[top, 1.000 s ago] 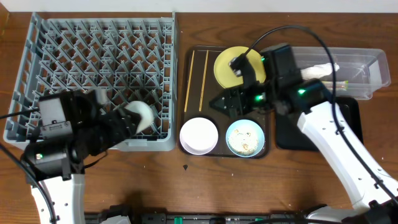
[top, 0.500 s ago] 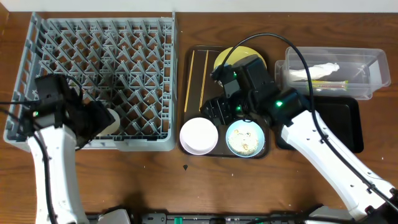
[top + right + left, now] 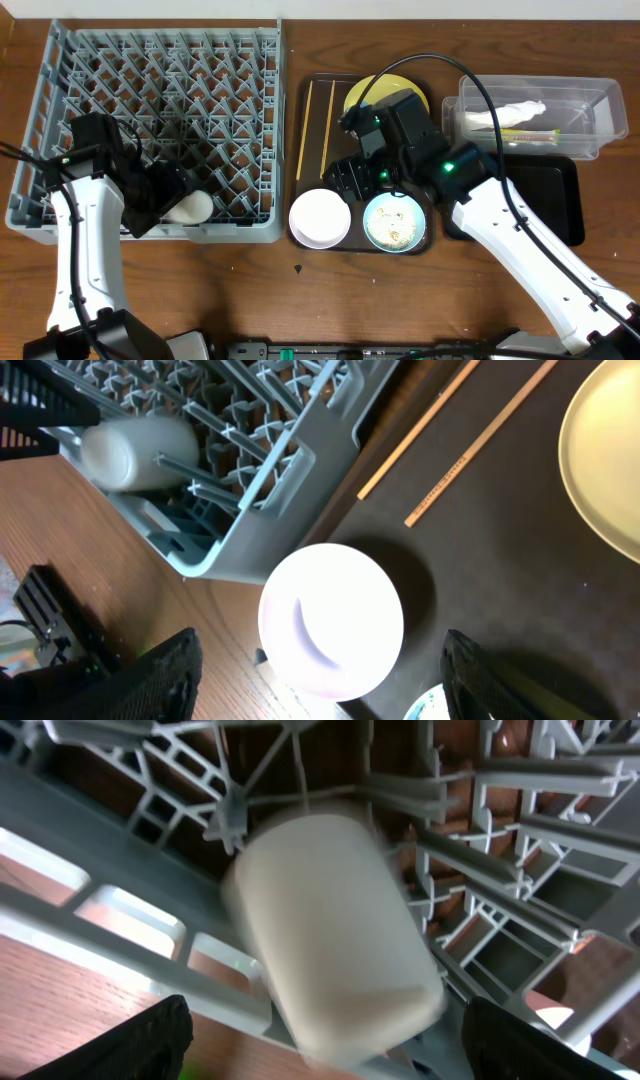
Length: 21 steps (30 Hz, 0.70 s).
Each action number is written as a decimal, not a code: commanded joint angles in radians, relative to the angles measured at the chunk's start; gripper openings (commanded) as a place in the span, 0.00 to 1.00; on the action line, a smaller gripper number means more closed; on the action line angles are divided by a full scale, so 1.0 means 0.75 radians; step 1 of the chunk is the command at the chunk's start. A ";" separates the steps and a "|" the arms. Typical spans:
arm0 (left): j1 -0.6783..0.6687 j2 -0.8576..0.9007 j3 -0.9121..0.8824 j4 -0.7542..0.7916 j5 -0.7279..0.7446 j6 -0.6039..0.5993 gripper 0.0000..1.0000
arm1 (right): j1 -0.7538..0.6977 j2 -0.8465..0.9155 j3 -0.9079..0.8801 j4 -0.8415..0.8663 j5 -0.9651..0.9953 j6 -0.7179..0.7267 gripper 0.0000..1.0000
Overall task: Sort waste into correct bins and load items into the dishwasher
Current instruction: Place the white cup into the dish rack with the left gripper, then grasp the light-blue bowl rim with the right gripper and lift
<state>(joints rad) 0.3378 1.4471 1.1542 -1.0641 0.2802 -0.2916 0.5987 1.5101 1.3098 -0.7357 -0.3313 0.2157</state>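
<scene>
The small white cup (image 3: 192, 207) lies on its side in the grey dish rack (image 3: 150, 60) by its front wall; it also shows in the left wrist view (image 3: 330, 940). My left gripper (image 3: 163, 193) is open, its fingers (image 3: 330, 1045) wide on either side of the cup and not touching it. My right gripper (image 3: 352, 178) is open and hovers over the white bowl (image 3: 320, 217), which sits between its fingers (image 3: 330, 680). The light-blue bowl (image 3: 394, 222) holds beige crumbs. The yellow plate (image 3: 385, 95) is partly hidden by my right arm. Two chopsticks (image 3: 305, 125) lie on the brown tray.
The dark-brown tray (image 3: 300, 150) carries the bowls, plate and chopsticks. The clear tub (image 3: 590, 110) at the back right holds a white wrapper (image 3: 510, 113) and a yellow-green packet (image 3: 535, 133). The black tray (image 3: 560, 200) lies in front of it, partly under my right arm.
My left gripper carried the cup leftward across the rack, set it down by the front wall and opened. My right gripper stayed almost in place over the tray.
</scene>
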 commanded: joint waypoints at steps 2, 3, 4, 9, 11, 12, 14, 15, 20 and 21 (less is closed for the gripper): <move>0.004 -0.061 0.081 -0.030 0.035 0.003 0.87 | 0.009 -0.001 0.005 -0.019 0.012 -0.004 0.75; 0.004 -0.075 0.097 -0.042 0.035 0.005 0.87 | 0.010 -0.001 0.005 -0.023 0.012 -0.004 0.74; 0.004 -0.089 0.104 -0.048 0.035 0.015 0.87 | 0.012 -0.001 0.005 -0.026 0.012 -0.004 0.75; -0.045 -0.180 0.107 -0.096 0.036 0.053 0.82 | 0.016 0.001 0.005 -0.028 0.014 0.040 0.74; -0.090 -0.224 0.108 -0.098 0.057 0.065 0.82 | 0.017 0.007 0.005 -0.038 0.014 0.108 0.72; -0.116 -0.251 0.108 -0.096 0.083 0.078 0.82 | 0.020 0.012 0.005 -0.049 0.025 0.148 0.68; -0.169 -0.306 0.111 -0.093 0.127 0.102 0.82 | 0.036 0.033 0.005 -0.109 0.106 0.263 0.63; -0.197 -0.339 0.111 -0.091 0.133 0.110 0.82 | 0.046 0.044 0.005 -0.147 0.160 0.314 0.60; -0.316 -0.501 0.110 -0.090 0.135 0.191 0.82 | 0.124 0.171 0.005 -0.331 0.504 0.507 0.59; -0.331 -0.526 0.110 -0.086 0.135 0.202 0.83 | 0.134 0.201 0.005 -0.330 0.523 0.508 0.59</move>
<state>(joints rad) 0.1234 1.1126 1.2114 -1.1271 0.3641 -0.2005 0.6693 1.5990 1.3125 -0.9791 -0.0978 0.5011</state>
